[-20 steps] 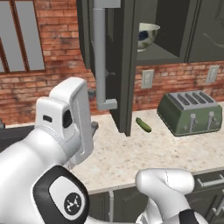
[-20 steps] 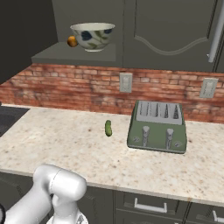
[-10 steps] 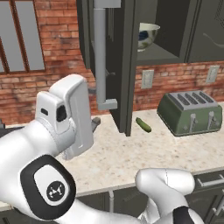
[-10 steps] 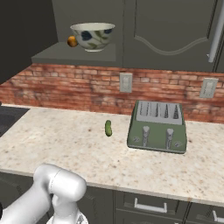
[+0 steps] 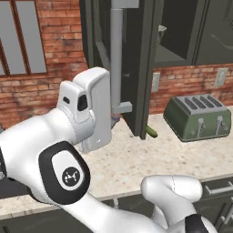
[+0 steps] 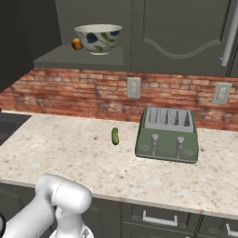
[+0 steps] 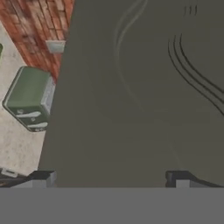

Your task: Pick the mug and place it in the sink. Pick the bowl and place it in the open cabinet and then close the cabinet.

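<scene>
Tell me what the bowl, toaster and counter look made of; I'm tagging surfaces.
Bowl: probably glazed ceramic, pale and glossy with a painted leaf pattern. Toaster: likely painted metal, matte green with silver levers. Counter: looks like polished speckled stone, beige with fine flecks.

The cabinet door point(image 5: 136, 68) is standing swung out over the counter point(image 6: 69, 158), blocking the way between the arm's side and the toaster point(image 6: 168, 135). Seen along the hand, the door panel point(image 7: 144, 87) is looming just ahead of the widely parted gripper point(image 7: 111, 178). The bowl point(image 6: 98, 38) is taking up the shelf's middle, an orange thing point(image 6: 76, 44) beside it. A small pickle point(image 6: 115, 135) is lying on otherwise passable counter.
</scene>
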Tool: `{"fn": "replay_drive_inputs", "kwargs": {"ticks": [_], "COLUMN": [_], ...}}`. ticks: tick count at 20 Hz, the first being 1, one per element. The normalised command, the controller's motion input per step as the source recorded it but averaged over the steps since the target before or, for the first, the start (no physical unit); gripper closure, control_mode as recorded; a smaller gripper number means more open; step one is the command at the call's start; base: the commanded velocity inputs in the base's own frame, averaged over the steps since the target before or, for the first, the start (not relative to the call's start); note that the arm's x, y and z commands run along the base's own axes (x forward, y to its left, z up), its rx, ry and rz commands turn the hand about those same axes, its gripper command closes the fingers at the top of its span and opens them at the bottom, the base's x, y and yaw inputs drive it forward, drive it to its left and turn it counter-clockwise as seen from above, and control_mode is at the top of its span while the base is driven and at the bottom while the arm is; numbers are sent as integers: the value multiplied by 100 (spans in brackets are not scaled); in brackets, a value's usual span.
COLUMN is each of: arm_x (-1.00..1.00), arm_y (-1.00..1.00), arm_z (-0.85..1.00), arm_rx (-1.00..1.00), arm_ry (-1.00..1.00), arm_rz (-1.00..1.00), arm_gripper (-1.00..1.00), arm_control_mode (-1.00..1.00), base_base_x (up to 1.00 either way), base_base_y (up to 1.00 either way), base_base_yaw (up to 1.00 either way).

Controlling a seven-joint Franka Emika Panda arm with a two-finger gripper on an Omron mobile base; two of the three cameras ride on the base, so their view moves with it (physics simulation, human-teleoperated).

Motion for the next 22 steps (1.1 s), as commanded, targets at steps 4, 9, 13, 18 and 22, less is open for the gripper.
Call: {"fn": "replay_drive_inputs", "kwargs": {"ticks": [4, 9, 13, 18, 22], "arm_x": [12, 6, 8, 16, 25], "arm_y": [-62, -70, -75, -68, -63], "arm_z": [3, 4, 6, 8, 12], "arm_rx": [0, 0, 0, 0, -2], "arm_ry": [0, 0, 0, 0, 0], "arm_rz": [-1, 0, 0, 0, 0], "arm_gripper": [-100, -100, -100, -100, -100], "arm_control_mode": [-100, -100, -100, -100, -100], "base_base_x": [0, 0, 0, 0, 0], "base_base_y": [0, 0, 0, 0, 0], "base_base_yaw": [0, 0, 0, 0, 0]}}
